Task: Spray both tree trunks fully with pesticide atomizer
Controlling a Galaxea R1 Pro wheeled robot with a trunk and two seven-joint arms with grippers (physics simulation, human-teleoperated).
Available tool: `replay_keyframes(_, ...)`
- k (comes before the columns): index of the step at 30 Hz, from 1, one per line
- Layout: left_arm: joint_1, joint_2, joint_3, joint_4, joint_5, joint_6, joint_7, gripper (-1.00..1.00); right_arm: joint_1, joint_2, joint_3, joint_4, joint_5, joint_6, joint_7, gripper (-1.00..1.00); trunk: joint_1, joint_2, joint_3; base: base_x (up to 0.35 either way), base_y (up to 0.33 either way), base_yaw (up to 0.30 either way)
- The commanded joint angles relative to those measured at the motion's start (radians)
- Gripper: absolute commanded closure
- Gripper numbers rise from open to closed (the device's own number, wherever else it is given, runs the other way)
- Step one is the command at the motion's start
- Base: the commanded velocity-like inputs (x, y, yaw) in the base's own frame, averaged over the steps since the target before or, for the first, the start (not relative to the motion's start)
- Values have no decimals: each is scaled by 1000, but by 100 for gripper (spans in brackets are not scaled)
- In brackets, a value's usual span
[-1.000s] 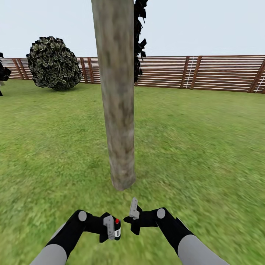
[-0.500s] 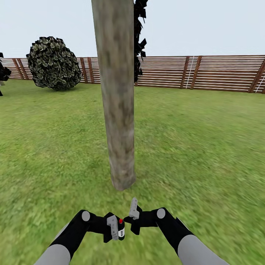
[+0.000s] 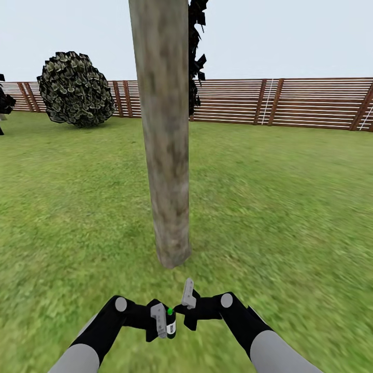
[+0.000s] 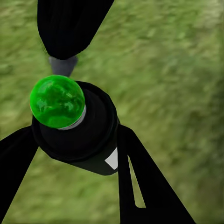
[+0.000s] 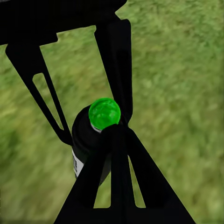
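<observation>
**Gripping the sprayer at the foot of the tree**

Holding steady low in the head view is the small dark green-black pesticide atomizer bottle, and its round top glows bright green. It sits upright between the two fingers of the left gripper, which are closed against its sides, so that claw has a firm hold of it. From the left wrist camera the bottle is clamped between the black fingers, green cap up.

Right gripper is just beside it, close enough that its closed fingertips look like they're touching the bottle right by the cap, though it isn't gripping anything.

Just ahead of both claws stands the thick mottled grey-tan tree trunk, rooted in the green grass lawn. Further back there's a round dark leafy bush and the brown slatted wooden fence along the edge.
</observation>
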Motion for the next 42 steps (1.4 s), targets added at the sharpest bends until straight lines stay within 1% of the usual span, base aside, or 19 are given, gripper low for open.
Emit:
replay_keyframes(1, 0, 0, 7, 1, -10, -9, -2, 100, 0, 0, -1, -2, 10, -6, 0, 100, 0, 0, -1, 0, 0, 0)
replay_keyframes(6, 4, 10, 6, 7, -13, -9, 0, 100, 0, 0, 0, -2, 10, -6, 0, 100, 0, 0, -1, 0, 0, 0)
replay_keyframes(9, 9, 26, 4, 9, -16, -11, 0, 100, 0, 0, 0, -1, 10, -6, 1, 100, 0, 0, -1, 0, 0, 0)
replay_keyframes(14, 12, 90, 4, 10, -16, -16, 0, 100, 0, 0, 0, -1, 10, -6, 1, 100, 0, 0, -1, 0, 0, 0)
replay_keyframes(22, 15, 217, 4, 12, -14, -23, 0, 100, 0, -1, 0, 0, 11, -6, 2, 100, 0, 0, -1, 0, 0, 0)
replay_keyframes(23, 16, 234, 4, 13, -14, -24, 0, 100, 0, -1, 0, 0, 11, -6, 2, -100, 0, 0, -1, 0, 0, 0)
replay_keyframes(28, 19, 314, 5, 15, -14, -21, 0, 100, 0, -2, -1, 1, 11, -7, 1, -100, 0, 0, -1, 0, 0, 0)
replay_keyframes(30, 19, 333, 17, 17, -13, -18, 5, 100, 0, -4, -3, 2, 11, -8, -1, -100, 0, 0, -1, 0, 0, 0)
replay_keyframes(32, 19, 339, 45, 18, -12, -17, 17, 100, 0, -8, -3, 5, 11, -10, -5, -100, 0, 0, -1, 0, 0, 0)
replay_keyframes(33, 19, 341, 75, 21, -12, -16, 31, 100, 0, -11, -4, 7, 11, -11, -7, -100, 0, 0, -1, 0, 0, 0)
replay_keyframes(34, 19, 340, 132, 28, -11, -16, 59, 100, 1, -22, -5, 11, 11, -12, -13, -100, 0, 0, -1, 0, 0, 0)
replay_keyframes(35, 19, 337, 198, 37, -10, -14, 94, 100, 2, -50, -9, 20, 8, -14, -28, -100, 0, 0, -1, 0, 0, 0)
replay_keyframes(36, 19, 335, 222, 40, -10, -14, 106, 100, 3, -62, -12, 25, 7, -14, -36, -100, 0, 0, -1, 0, 0, 0)
replay_keyframes(37, 19, 333, 270, 47, -8, -12, 129, 100, 3, -89, -23, 38, 1, -14, -58, -100, 0, 0, -1, 0, 0, 0)
replay_keyframes(38, 19, 329, 317, 59, -8, -11, 149, 100, 4, -118, -45, 58, -10, -15, -90, -100, 0, 0, -1, 0, 0, 0)
replay_keyframes(39, 19, 318, 383, 86, -8, -9, 173, 100, 7, -158, -100, 106, -39, -16, -153, -100, 0, 0, -1, 0, 0, 0)
replay_keyframes(40, 19, 308, 422, 105, -9, -8, 187, 100, 9, -180, -146, 149, -63, -18, -201, -100, 0, 0, -1, 0, 0, 0)
replay_keyframes(41, 19, 303, 440, 114, -9, -6, 194, 100, 9, -189, -170, 172, -75, -20, -226, -100, 0, 0, -1, 0, 0, 0)
replay_keyframes(42, 18, 292, 475, 129, -10, 1, 212, 100, 10, -207, -218, 215, -98, -28, -277, -100, 0, 0, -1, 0, 0, 0)
